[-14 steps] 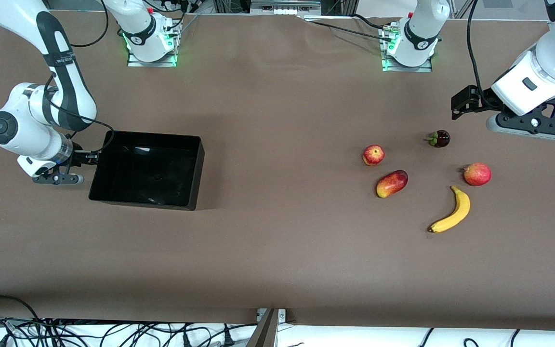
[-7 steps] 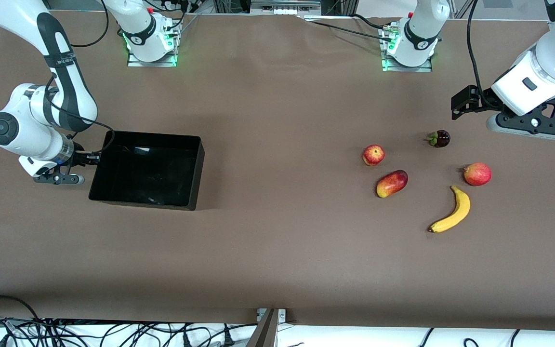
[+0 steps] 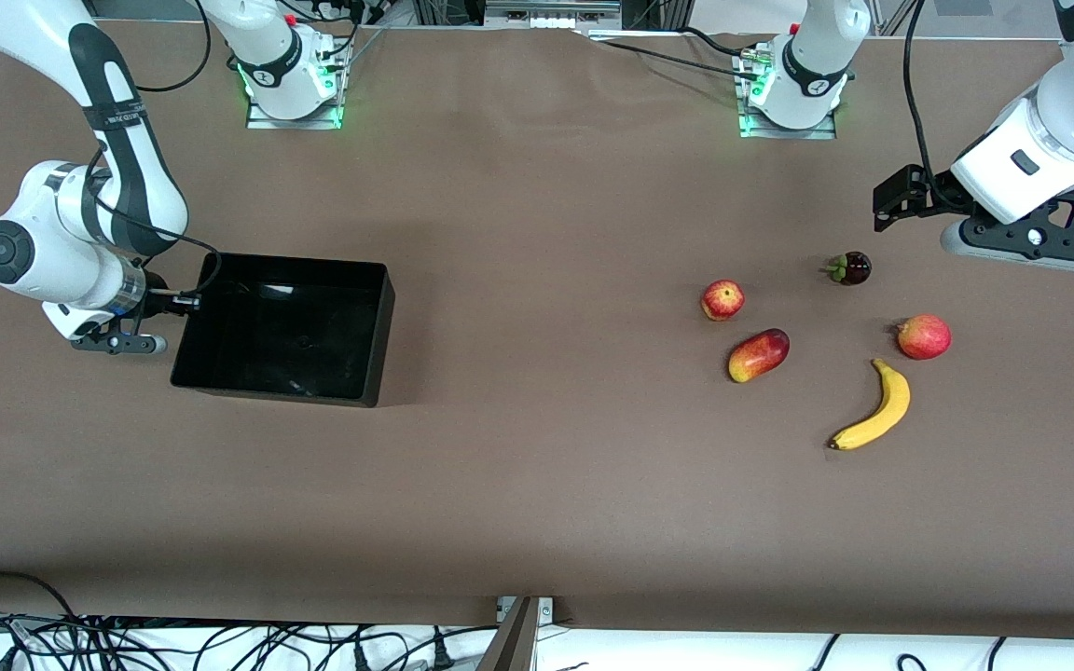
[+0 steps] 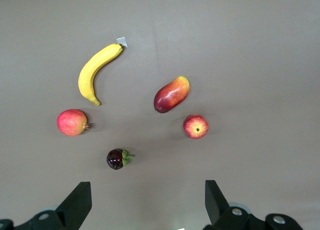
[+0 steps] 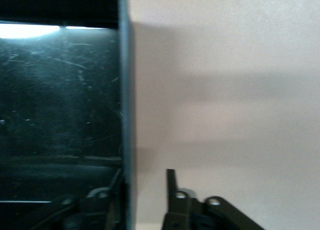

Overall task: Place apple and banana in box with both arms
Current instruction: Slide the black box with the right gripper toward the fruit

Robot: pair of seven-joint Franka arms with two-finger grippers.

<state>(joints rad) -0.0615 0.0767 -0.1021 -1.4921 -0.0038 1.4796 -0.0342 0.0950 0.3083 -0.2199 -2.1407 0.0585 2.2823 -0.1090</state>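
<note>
The apple (image 3: 722, 300) (image 4: 195, 126) and the yellow banana (image 3: 875, 408) (image 4: 95, 72) lie on the brown table toward the left arm's end. My left gripper (image 3: 1026, 253) (image 4: 145, 205) hangs open over the table beside the fruit, holding nothing; this arm waits. The black box (image 3: 295, 264) (image 5: 125, 90) stands toward the right arm's end, with nothing in it. My right gripper (image 3: 150, 347) (image 5: 140, 190) straddles the box's end wall. One finger is inside the box. The outer finger (image 5: 171, 182) stands a small gap off the wall.
A red-yellow oblong fruit (image 3: 758, 355) lies beside the apple. A pinkish-red round fruit (image 3: 923, 336) sits by the banana's tip, and a dark purple fruit with green leaves (image 3: 851, 268) lies under the left gripper. Cables hang off the table's near edge.
My right gripper's jaws have narrowed around the box's end wall, and its hand has shifted slightly. The left arm and all the fruit have stayed put.
</note>
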